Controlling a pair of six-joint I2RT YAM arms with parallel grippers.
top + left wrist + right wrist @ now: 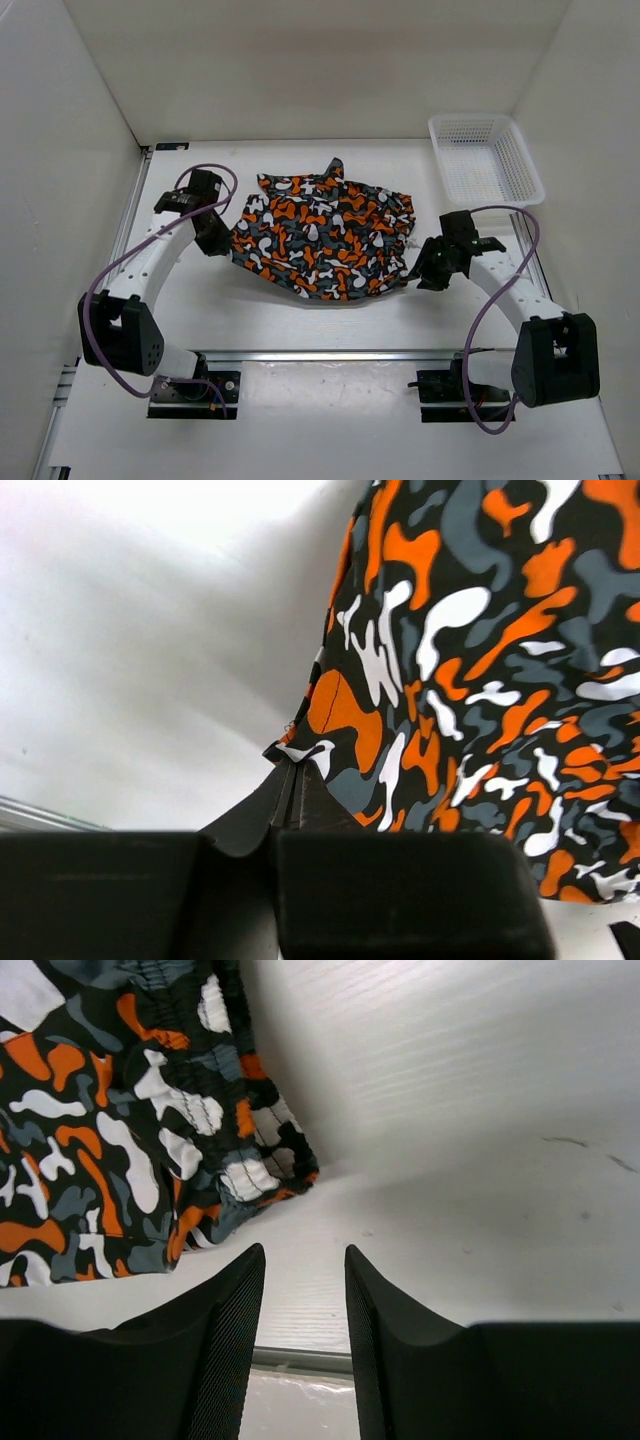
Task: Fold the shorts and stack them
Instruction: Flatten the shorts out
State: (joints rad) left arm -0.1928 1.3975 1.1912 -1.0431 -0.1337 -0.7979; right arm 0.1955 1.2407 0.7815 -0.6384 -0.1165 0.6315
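Left gripper (222,249) is clamped shut on the shorts (325,240), its fingers (250,820) pressed together with one cloth corner nipped at their tips. In its wrist view the gripper (290,780) holds that corner at a hemmed edge. The shorts (480,680) spread up and to the right, away from the tips, and white table (130,680) shows to their left. From above, the cloth runs from this gripper out to its right in one rumpled, roughly flat spread. A small peak of fabric sticks out at the far edge.

Across the spread, the right gripper (425,275) sits just beside the opposite side of the shorts and points toward them. Its wrist view shows the gripper (303,1260) with a narrow gap between the fingers (225,1340), and only bare table (480,1160) shows in that gap. The shorts (110,1130) lie ahead and to the left of its tips, near but not touching, with a bunched fold of cloth closest to them. A basket (530,182) stands beyond the right gripper, well apart from the shorts, toward the far right corner of the table (250,320).
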